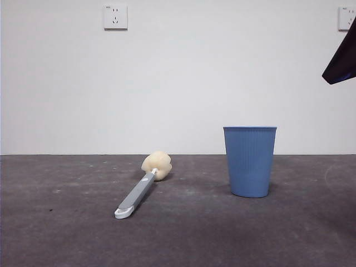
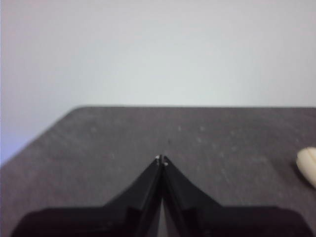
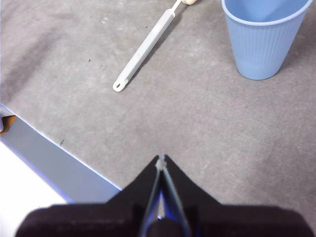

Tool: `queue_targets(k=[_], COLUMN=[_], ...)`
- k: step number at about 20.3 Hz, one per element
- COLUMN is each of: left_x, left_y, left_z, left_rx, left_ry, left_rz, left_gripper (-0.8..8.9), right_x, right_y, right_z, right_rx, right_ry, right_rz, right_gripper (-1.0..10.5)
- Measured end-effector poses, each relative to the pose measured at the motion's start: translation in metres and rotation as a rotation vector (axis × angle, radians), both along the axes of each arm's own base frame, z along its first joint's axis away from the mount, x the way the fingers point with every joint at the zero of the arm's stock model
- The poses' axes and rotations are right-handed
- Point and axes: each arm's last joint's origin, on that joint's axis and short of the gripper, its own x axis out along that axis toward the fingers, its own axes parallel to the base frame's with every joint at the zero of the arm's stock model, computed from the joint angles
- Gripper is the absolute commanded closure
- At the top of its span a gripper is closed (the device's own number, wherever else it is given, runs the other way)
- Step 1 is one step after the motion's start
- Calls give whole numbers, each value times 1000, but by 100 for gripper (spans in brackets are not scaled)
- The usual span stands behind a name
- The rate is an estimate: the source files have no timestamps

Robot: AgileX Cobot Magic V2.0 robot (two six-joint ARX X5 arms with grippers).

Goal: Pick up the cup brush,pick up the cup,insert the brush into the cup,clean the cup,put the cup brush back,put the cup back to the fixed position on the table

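Nothing has been picked up yet: both task items sit untouched on the dark grey surface (image 1: 67, 233). The cup brush (image 1: 139, 189) lies flat, its cream sponge head toward the back wall and its white looped end toward the camera in the front view. That flat pose leaves the long grey handle exposed from above, which looks like the natural place for a top-down pinch. The cup (image 1: 250, 161) stands upright, mouth open upward, well apart from the brush, so each item can probably be reached without disturbing the other.

The left gripper (image 2: 161, 159) points sideways across a bare stretch of the surface with its 2 jaws pressed together and holding nothing. Only the edge of the sponge head shows at the side of its view, so the brush is near it.

The right gripper (image 3: 161, 159) sits at about the same height, looking down on both the brush and the cup, its 2 jaws likewise closed and empty. The dark tip (image 1: 340, 61) at the upper corner of the front view is probably this arm, waiting. Either gripper must open its jaws before any grasp.
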Motion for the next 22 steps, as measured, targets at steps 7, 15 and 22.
queue_targets(k=[7, 15, 22], left_x=[4, 4, 4], left_y=[-2, -3, -3], left_z=[-35, -34, -34], left_rx=[-85, -103, -103], left_ry=[170, 167, 167], left_rz=[-82, -87, -87], left_gripper=[816, 816, 816], right_x=[0, 0, 0], right_y=[0, 0, 0], right_z=[0, 0, 0], right_rx=[0, 0, 0], right_ry=[0, 0, 0], right_rz=[0, 0, 0], right_gripper=[946, 946, 946])
